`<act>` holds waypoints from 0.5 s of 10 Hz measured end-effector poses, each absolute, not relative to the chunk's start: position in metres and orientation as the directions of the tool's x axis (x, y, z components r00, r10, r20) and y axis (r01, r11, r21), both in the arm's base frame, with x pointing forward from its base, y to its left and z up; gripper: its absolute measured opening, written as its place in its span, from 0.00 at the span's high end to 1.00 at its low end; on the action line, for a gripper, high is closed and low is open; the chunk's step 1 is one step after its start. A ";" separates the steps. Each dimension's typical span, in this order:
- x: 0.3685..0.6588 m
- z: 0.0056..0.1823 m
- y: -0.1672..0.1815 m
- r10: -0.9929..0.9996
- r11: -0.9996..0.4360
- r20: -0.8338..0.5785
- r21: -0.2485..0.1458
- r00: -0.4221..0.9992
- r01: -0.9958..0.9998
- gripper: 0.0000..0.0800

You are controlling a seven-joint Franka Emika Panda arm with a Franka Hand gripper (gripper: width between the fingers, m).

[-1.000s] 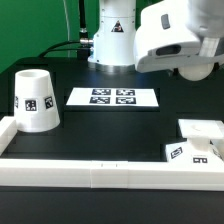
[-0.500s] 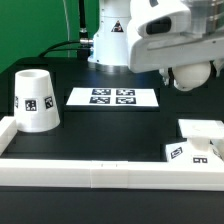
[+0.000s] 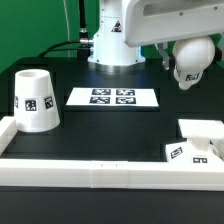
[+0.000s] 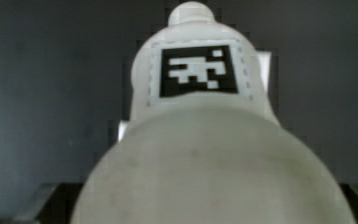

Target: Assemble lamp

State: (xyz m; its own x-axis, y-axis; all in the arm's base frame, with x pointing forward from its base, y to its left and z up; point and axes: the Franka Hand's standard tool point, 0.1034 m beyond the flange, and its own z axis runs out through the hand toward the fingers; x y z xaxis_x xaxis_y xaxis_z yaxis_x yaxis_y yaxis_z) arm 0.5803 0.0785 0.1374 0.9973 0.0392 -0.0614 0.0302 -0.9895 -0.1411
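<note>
My gripper (image 3: 183,48) is shut on the rounded white bulb (image 3: 190,62) and holds it high above the table at the exterior view's right. In the wrist view the bulb (image 4: 202,120) fills the picture, its square tag facing the camera, and dark fingers (image 4: 44,204) show at its sides. The tapered shade (image 3: 35,100) stands on the table at the exterior view's left. The flat square base (image 3: 197,146) lies at the right, near the front rail, below and in front of the held bulb.
The marker board (image 3: 113,97) lies in the middle of the black table. Long white rails (image 3: 100,172) edge the table's front and left side. The arm's white pedestal (image 3: 112,45) stands at the back, with cables to its left.
The arm has lifted and swung up, so the held bulb, partly hidden by the hand before, now hangs in plain view higher above the table. The shade and the base have not moved.
</note>
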 end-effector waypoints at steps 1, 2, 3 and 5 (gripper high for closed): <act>0.582 0.138 0.076 0.028 -0.991 0.016 -0.131 0.999 0.030 0.28; 0.583 0.137 0.075 0.022 -0.992 0.060 -0.125 0.998 0.030 0.28; 0.590 0.137 0.073 0.018 -0.993 0.157 -0.111 0.987 0.036 0.28; 0.601 0.141 0.076 0.024 -0.994 0.298 -0.090 0.954 0.054 0.28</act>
